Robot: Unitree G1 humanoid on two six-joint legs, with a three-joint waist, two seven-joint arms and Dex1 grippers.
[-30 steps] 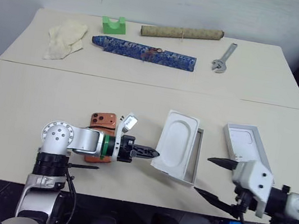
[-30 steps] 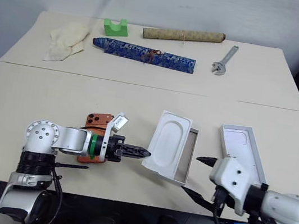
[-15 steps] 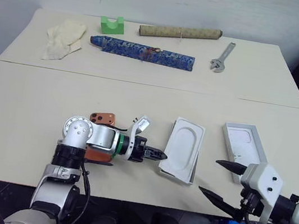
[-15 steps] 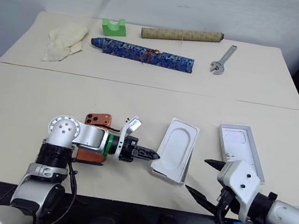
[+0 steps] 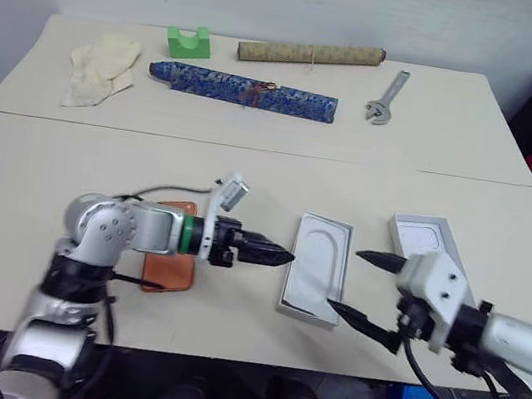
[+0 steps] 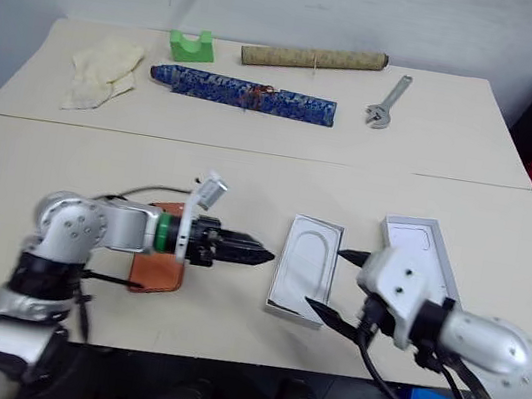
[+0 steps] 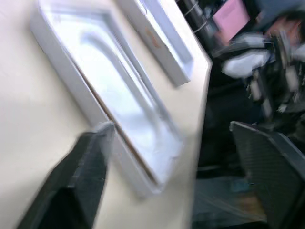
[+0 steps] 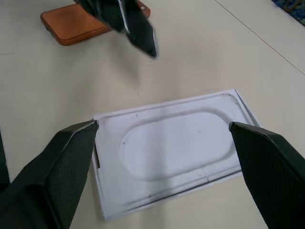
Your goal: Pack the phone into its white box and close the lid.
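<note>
The white box (image 5: 306, 313) lies flat near the table's front edge, with a flat white insert (image 5: 317, 268) with an oval recess on top of it. Just left of it, clear of its edge, my left gripper (image 5: 285, 257) points at it with its fingers (image 7: 90, 162) open and nothing between them. The copper-orange phone (image 5: 169, 267) lies on the table under my left forearm. My right gripper (image 5: 344, 280) is open beside the box's right side, one finger at each end of the insert (image 8: 176, 143). The lid (image 5: 425, 237) rests inside-up to the right, behind that gripper.
On the far table are a cream cloth (image 5: 97, 64), a green block (image 5: 189, 43), a cardboard roll (image 5: 309, 54), a long blue patterned piece (image 5: 243, 91) and a wrench (image 5: 383, 97). A seam (image 5: 254, 147) joins the two tables.
The insert, tilted up with my left gripper shut at its edge, now lies flat on the box. My left gripper has let go, opened and drawn back. My right gripper moved in beside the box.
</note>
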